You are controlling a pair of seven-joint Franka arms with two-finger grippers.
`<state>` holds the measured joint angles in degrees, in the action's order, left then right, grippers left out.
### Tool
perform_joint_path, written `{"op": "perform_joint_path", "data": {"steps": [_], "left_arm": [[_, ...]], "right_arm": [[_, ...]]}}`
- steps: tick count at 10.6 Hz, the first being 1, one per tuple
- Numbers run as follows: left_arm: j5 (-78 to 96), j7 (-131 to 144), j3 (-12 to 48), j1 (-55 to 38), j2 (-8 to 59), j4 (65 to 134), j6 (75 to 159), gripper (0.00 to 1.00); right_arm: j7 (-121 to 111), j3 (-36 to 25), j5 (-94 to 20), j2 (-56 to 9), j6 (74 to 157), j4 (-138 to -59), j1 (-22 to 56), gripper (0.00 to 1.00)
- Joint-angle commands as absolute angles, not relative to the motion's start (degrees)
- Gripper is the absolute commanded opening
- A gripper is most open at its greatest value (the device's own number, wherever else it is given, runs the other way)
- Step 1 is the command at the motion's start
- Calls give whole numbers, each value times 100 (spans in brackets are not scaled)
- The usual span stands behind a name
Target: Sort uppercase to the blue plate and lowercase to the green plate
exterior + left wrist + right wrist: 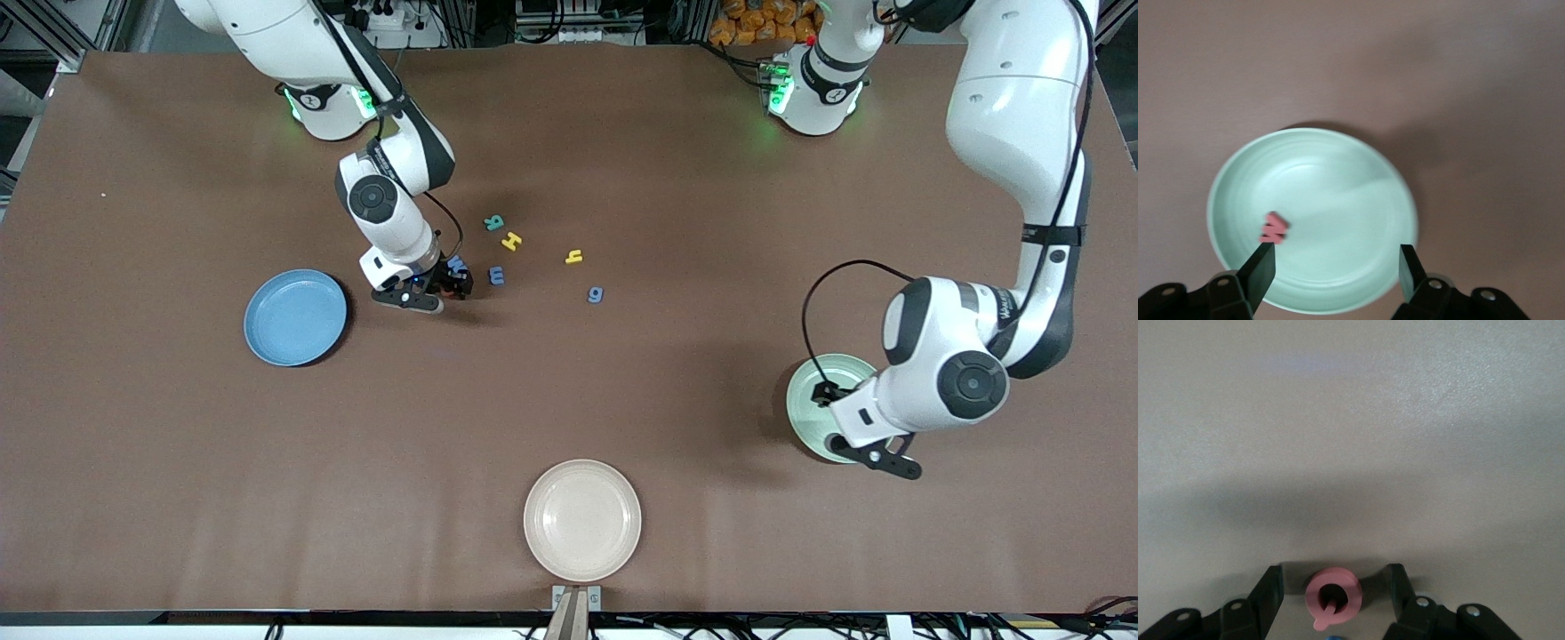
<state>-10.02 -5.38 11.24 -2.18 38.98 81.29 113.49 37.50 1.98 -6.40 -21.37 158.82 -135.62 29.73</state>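
While the left tool [1337, 267] hangs over the green plate [805, 387], its fingers spread and gripping nothing, the red w [1274, 229] lies in that plate near one fingertip; I judge this drop as finished. This plate sits toward the left arm's end of the worktop [569, 427].

The right tool [1335, 590] is low at the middle of the worktop, just beside the blue plate [295, 317]. Its fingers stand on both sides of the red Q [1332, 599], apart from it, so the grip is not yet made. The step in hand is, I think, picking this Q. The next move calls for closing on it, lifting, and carrying it over the blue plate, which holds no letter.

The front view hides the Q under the right tool, and the w in the green plate under the left arm; only the wrist views show them. The front view alone shows the loose letters: teal R [493, 222], yellow H [511, 240], a blue W [496, 276], yellow h [574, 257], blue g [595, 294].
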Motion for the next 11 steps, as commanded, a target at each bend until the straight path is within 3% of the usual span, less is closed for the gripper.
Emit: {"op": "perform_joint_path", "data": {"steps": [1,2,8,11], "left_arm": [[-1046,504,1693,-290,3753,8235,11197,82],[-1081,1197,1914,-438,3779,8235,11197,82],[-1072,3789,1969,-2325,3910,8315,10951,81],[-1160,4421,1951,-2988,4113,8332,11048,81]], "right_arm": [[3850,237,-642,-2136,15838,-13597,3032,64],[3850,237,-642,-2136,15838,-13597,3032,59],[4078,395,-642,-2162,15724,-13570,3050,50],[4078,396,-642,-2180,15724,-13570,3050,38]]}}
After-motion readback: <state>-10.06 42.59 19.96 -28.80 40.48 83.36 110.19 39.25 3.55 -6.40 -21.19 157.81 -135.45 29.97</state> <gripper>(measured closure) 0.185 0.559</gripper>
